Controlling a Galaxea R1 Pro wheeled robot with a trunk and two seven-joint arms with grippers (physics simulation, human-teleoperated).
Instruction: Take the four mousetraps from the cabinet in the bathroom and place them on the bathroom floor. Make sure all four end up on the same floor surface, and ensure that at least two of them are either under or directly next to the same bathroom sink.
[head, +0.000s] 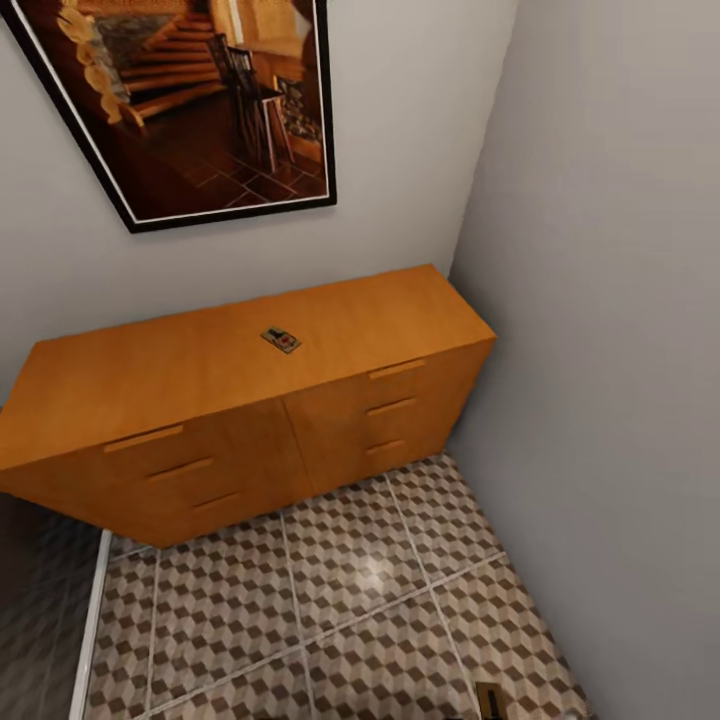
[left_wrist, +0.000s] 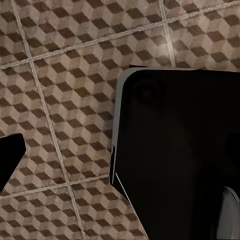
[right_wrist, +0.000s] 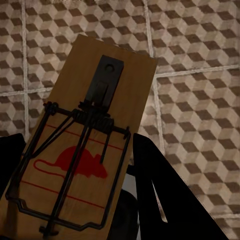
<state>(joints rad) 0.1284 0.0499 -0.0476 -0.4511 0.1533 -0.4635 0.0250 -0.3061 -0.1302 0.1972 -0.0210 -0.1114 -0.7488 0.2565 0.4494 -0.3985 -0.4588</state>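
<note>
Tan wood trap (right_wrist: 75, 160) sits between R claw (right_wrist: 75, 200) fingers, gripped, long axis running out along the fingers, tiled floor (right_wrist: 200, 50) beyond. Second trap (head: 281, 340) on cabinet (head: 180, 370) top, well ahead. L claw (left_wrist: 65, 165): open, empty; R arm nearer.

cabinet (head: 250, 400): in corner | mousetrap (head: 281, 340): on top | bathroom floor (head: 330, 620): tiled
</note>
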